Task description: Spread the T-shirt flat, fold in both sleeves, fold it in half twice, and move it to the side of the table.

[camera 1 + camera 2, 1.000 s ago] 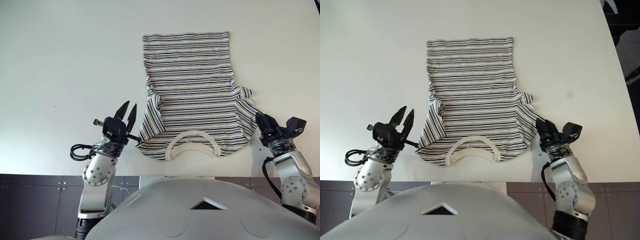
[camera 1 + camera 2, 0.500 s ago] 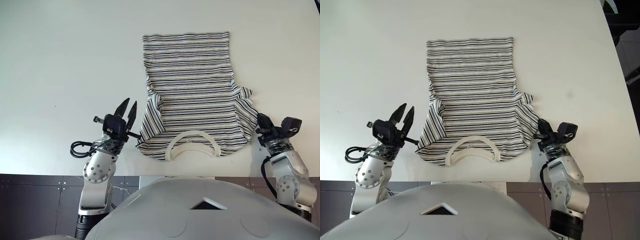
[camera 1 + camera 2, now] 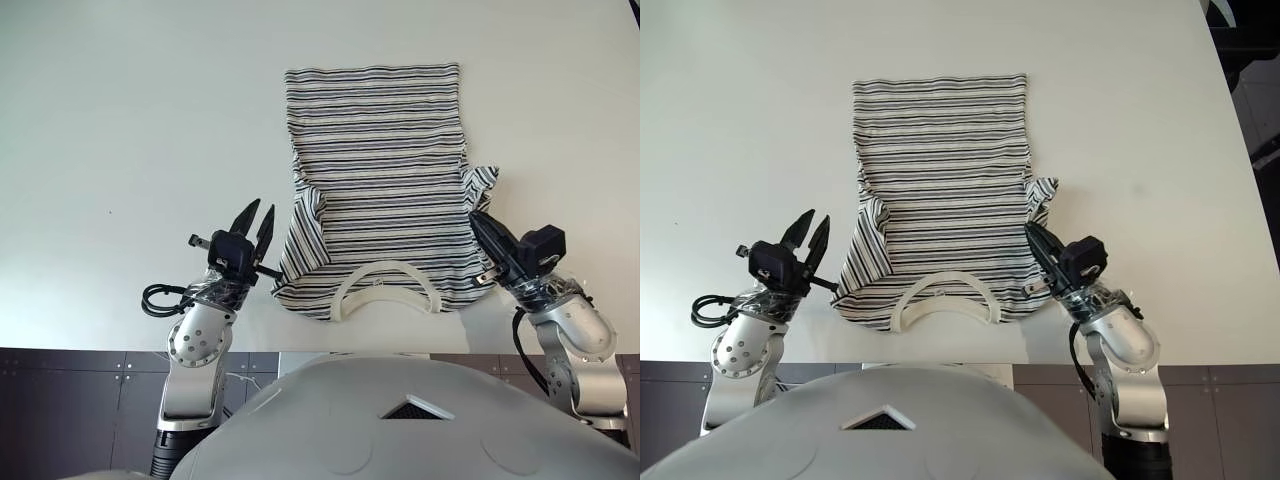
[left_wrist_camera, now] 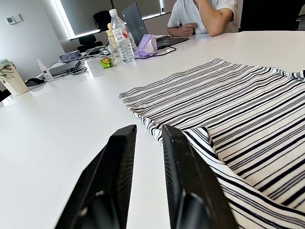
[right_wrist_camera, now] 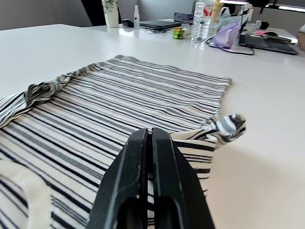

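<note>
T-shirt (image 3: pixel 380 170): striped, mid counter (image 3: pixel 150 120), collar at near edge.
Left end effector (image 3: pixel 259 208): fingers apart, empty, just beside shirt's left edge.
Right end effector (image 3: pixel 474 215): wrist view shows fingers pressed together at shirt's bunched right edge; grip unclear.

T-shirt (image 3: pixel 385 170): white with dark horizontal stripes and a plain cream ribbed collar (image 3: pixel 386 285). It's laid out on the white table (image 3: pixel 130 120), with the collar at the robot's edge. The hem (image 3: pixel 372 70) is on the far side, straight and flat. The body panel is mostly smooth and single-layer down the middle. The left sleeve (image 3: pixel 298 245) is turned in over the body, its edge running diagonally, with a small pucker at the far end. The right sleeve (image 3: pixel 484 182) is only partly turned inward, bunched into a raised lump near the armpit, not flat. The near edge bows outward either side of the collar. Not yet folded in half.
</note>
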Robot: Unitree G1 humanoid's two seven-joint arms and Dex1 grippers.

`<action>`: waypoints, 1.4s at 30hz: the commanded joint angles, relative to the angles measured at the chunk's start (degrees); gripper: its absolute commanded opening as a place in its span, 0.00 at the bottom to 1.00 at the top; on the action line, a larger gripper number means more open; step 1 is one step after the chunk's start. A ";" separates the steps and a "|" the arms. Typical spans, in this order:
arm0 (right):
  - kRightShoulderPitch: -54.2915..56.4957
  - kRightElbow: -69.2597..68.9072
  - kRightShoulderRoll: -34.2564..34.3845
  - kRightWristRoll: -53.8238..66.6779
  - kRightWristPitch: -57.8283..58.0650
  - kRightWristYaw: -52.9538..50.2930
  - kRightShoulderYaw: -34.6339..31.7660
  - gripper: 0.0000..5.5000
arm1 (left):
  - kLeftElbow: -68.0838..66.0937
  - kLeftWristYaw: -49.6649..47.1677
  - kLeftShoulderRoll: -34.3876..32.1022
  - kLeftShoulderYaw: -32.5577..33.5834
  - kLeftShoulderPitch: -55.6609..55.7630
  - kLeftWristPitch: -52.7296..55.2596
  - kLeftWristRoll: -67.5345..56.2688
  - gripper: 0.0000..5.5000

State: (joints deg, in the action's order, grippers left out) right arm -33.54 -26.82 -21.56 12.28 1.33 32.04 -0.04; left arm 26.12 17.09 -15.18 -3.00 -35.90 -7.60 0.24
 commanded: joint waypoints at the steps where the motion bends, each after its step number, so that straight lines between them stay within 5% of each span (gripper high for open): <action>1: 0.01 -0.06 -1.30 -2.05 -0.03 0.75 2.59 0.02 | 0.08 0.80 -1.01 -0.55 0.31 -0.33 0.57 0.18; 7: 1.73 0.55 -1.53 -2.97 1.85 -0.09 3.90 0.02 | 0.05 1.51 -1.98 -1.05 0.84 -0.64 1.05 0.18; 13: 2.26 -4.29 -3.74 8.10 11.66 5.09 4.34 0.17 | 0.42 2.56 -3.99 -1.01 2.13 -1.26 2.74 0.18; 18: 7.31 -2.98 -9.15 18.31 18.07 7.68 -6.51 0.17 | 0.49 8.50 -11.64 1.98 1.55 -4.32 2.43 0.18; 24: 3.75 7.22 -11.67 10.52 13.27 11.14 -4.17 0.17 | -2.11 13.28 -17.36 4.99 -1.22 -10.37 1.68 0.18; 28: 2.59 12.61 -9.64 5.25 8.10 10.93 0.10 0.17 | -7.26 15.23 -20.76 6.11 -1.44 -16.28 3.80 0.18; 34: 4.97 6.89 -8.78 17.43 14.76 10.97 -5.83 0.17 | -16.85 15.15 -28.29 9.34 -3.39 -34.31 12.00 0.18; 42: 9.57 2.08 -11.49 20.73 20.26 10.27 -9.85 0.17 | -27.93 11.93 -34.77 7.79 -1.54 -50.92 26.63 0.36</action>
State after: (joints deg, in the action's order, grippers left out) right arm -25.43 -23.79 -32.09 32.09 20.17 42.67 -8.91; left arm -0.64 29.22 -48.89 6.18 -38.21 -57.55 23.83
